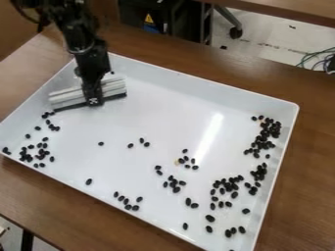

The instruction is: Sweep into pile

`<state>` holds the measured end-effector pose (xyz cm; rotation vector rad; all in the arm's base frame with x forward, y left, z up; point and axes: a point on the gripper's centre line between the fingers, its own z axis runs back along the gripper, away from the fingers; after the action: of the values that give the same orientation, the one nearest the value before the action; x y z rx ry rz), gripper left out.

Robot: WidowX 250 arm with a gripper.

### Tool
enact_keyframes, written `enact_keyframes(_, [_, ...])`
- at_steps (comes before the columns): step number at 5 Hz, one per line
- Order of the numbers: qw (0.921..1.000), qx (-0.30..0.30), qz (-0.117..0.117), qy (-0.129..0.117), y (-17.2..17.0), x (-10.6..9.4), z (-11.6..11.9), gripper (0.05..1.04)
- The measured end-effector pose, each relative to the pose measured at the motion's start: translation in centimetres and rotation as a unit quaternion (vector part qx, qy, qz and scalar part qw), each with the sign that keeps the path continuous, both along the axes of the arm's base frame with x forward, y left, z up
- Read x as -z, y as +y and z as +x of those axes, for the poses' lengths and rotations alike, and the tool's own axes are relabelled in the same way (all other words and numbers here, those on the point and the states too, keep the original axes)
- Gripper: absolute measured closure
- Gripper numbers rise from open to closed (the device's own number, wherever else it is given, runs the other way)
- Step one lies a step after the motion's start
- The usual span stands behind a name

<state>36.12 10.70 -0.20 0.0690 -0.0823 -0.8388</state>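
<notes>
Bench: brown wood (pixel 307 166), showing on both sides of my tray and beyond its far wall.
Tray: white, shallow, set at a slant on the bench, its raised rim (pixel 196 80) walling in the beans.
Dark cabinet: past the bench's far edge, with a yellow triangle label (pixel 149 18) on it (pixel 134 11).
Wheel: a black caster (pixel 235 33) on the pale floor (pixel 272 41), right of the cabinet.
Cables: thin, tangled (pixel 317 59), at the far right edge.
Claw: mine (pixel 95 101), low in the tray's far left part, drawn in narrow on the middle of the sweeper.
Sweeper: a pale ribbed bar with a dark lower edge (pixel 67 98), reaching out to both sides of my claw.
Left beans: dark, in a loose cluster (pixel 28 158) by the left corner; a few stragglers run up to just below the sweeper's left end, nearer the camera than my claw.
Middle beans: small groups and singles (pixel 176 189), right of my claw and nearer the camera, well apart from the sweeper.
Right beans: the thickest gatherings (pixel 227 187), along and near the right wall, farthest from my claw.
Tan bits: one by the middle beans (pixel 177 162), another among the upper right ones.
</notes>
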Motion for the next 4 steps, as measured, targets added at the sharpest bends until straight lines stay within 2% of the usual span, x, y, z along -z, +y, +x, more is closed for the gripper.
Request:
enact_keyframes(2, [1.0000,-0.008,0.005,-0.002,0.3,0.4,-2.0,0.720])
enact_keyframes(4, [0.9990,-0.044,0.002,-0.013,-0.6,0.8,-6.3,0.720])
